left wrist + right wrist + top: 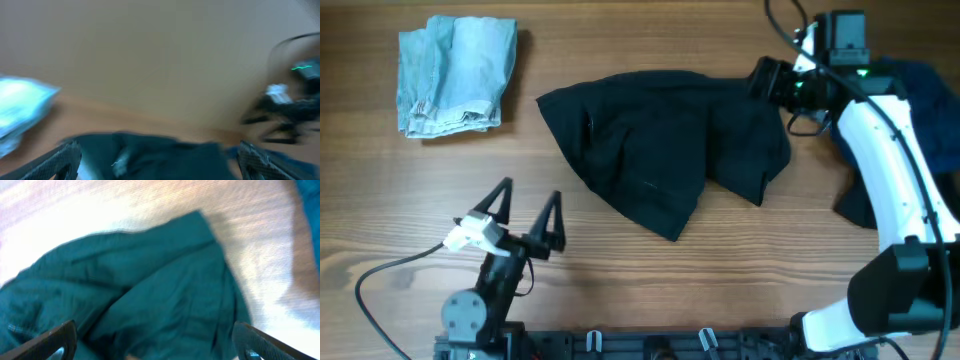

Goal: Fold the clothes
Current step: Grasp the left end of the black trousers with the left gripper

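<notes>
The black garment (660,140) lies crumpled in the middle of the wooden surface (720,280). The right pincer (762,80) is at its upper right edge, wide open and holding nothing. The left pincer (531,192) is also open and empty, near the front. A folded light blue cloth (455,75) lies well apart at the far left.

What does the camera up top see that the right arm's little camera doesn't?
Only overhead: the folded light blue clothes, plus the whole left arm and right arm, the left one's jaws wide open. Only right wrist: wrinkles of the dark garment up close, between its own open jaws. Both: that dark garment, the wooden table and some blue cloth.
</notes>
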### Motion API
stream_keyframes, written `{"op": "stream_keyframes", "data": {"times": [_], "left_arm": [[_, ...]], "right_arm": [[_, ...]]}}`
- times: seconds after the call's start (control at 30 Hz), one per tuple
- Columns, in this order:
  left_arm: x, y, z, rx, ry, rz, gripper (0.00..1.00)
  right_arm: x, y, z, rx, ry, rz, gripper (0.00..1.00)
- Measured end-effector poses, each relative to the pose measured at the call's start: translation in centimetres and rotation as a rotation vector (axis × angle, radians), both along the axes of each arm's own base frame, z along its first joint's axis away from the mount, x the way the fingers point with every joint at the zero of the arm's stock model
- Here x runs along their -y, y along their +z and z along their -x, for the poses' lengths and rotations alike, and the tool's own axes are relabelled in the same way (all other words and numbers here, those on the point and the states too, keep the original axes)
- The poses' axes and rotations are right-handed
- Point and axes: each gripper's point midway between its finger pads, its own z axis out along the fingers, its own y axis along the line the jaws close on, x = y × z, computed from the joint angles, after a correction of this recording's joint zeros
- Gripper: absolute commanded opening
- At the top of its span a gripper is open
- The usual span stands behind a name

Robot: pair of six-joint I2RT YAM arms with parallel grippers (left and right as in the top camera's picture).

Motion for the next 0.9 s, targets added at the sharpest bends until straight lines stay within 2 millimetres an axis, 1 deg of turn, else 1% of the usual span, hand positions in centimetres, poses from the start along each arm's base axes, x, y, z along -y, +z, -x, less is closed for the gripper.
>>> {"op": "stream_keyframes", "data": {"times": [0.03, 0.07, 0.13, 0.2, 0.27, 0.33, 0.43, 0.6, 0.63, 0.67, 0.7, 0.8, 0.83, 0.9], "left_arm": [[1.0, 0.6, 0.5, 0.017, -0.065, 0.007, 1.00], [1.7, 0.3, 0.8, -0.003, -0.115, 0.020, 1.00], [2.7, -1.1, 1.0, -0.082, -0.183, 0.037, 1.00], [3.3, -2.3, 1.0, -0.152, -0.223, 0.046, 0.99], [4.0, -2.7, 1.0, -0.201, -0.260, 0.044, 1.00], [4.8, -2.3, 0.9, -0.245, -0.300, 0.026, 0.99], [5.9, -1.2, 0.2, -0.384, -0.343, -0.030, 0.99], [7.2, 1.7, -2.8, -0.628, -0.366, -0.138, 0.99], [7.7, 2.1, -4.0, -0.695, -0.361, -0.171, 0.99], [8.0, 1.6, -4.2, -0.770, -0.355, -0.197, 1.00], [8.7, 1.8, -4.8, -0.802, -0.359, -0.230, 1.00], [12.0, 1.2, -6.5, -0.847, -0.399, -0.310, 1.00], [13.4, 0.2, -7.0, -0.864, -0.418, -0.340, 1.00], [15.1, -2.1, -7.3, -0.906, -0.445, -0.378, 1.00]], "right_arm": [[0.8, -0.1, -0.4, 0.006, -0.017, -0.005, 1.00], [1.7, -0.4, -0.7, 0.008, -0.033, -0.019, 1.00], [3.4, -1.2, -1.4, 0.002, -0.064, -0.070, 1.00], [4.8, -2.5, -1.5, -0.028, -0.093, -0.105, 1.00], [5.5, -3.2, -1.5, -0.044, -0.100, -0.126, 1.00], [5.2, -3.4, -1.6, -0.038, -0.061, -0.145, 1.00], [4.3, -3.1, -1.8, -0.021, -0.013, -0.162, 1.00], [4.1, -3.0, -2.0, -0.011, -0.003, -0.168, 1.00], [4.2, -3.0, -2.0, -0.009, -0.003, -0.168, 1.00], [4.2, -3.1, -2.0, -0.014, -0.004, -0.168, 1.00], [4.2, -3.3, -2.0, -0.021, -0.010, -0.171, 1.00], [4.2, -4.5, -2.1, -0.054, -0.033, -0.188, 1.00], [4.2, -5.1, -2.1, -0.068, -0.038, -0.192, 1.00], [3.9, -6.7, -2.1, -0.108, -0.042, -0.218, 1.00]]}}
